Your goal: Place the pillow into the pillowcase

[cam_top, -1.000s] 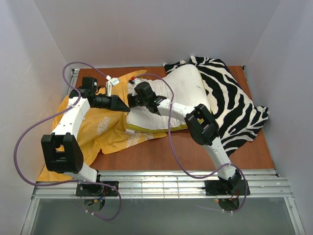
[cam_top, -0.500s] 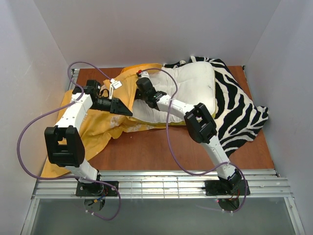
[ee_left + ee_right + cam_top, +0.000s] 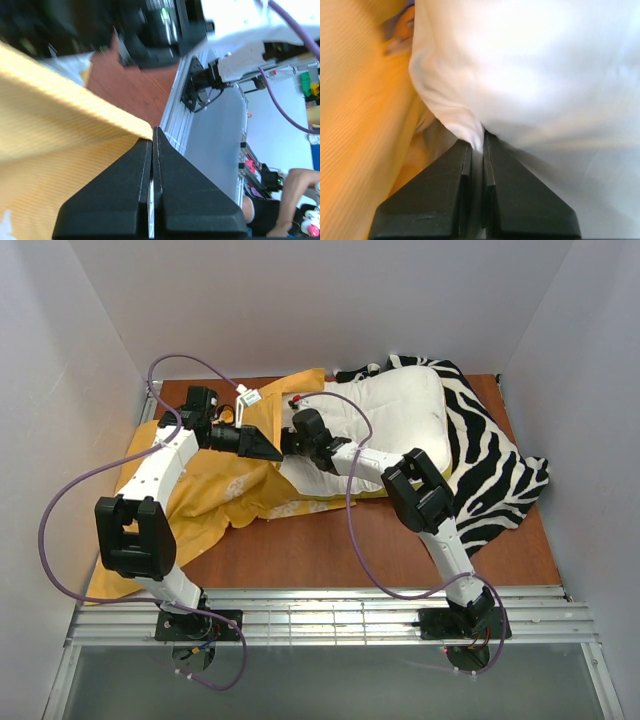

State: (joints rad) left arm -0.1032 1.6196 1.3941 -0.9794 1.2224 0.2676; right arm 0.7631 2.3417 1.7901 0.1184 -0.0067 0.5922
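Note:
The white pillow (image 3: 400,415) lies at the back of the table, its right part on the zebra cloth. Its left end meets the orange-yellow pillowcase (image 3: 215,485), which spreads over the left side. My left gripper (image 3: 272,448) is shut on the pillowcase's edge. In the left wrist view, the yellow pillowcase fabric (image 3: 55,130) runs into the left gripper's (image 3: 153,131) closed tips. My right gripper (image 3: 290,440) is right beside it, shut on the pillow's left end. In the right wrist view, a fold of the pillow (image 3: 530,65) is pinched in the right gripper (image 3: 479,144), with the pillowcase (image 3: 360,110) at left.
A black-and-white zebra-striped cloth (image 3: 485,455) covers the back right of the brown table (image 3: 330,545). White walls close in the left, back and right sides. A metal rail (image 3: 330,610) with both arm bases runs along the near edge.
Both grippers have moved a little to the right. The pillow has shifted back and right, and the pillowcase's edge has risen along the pillow's left end.

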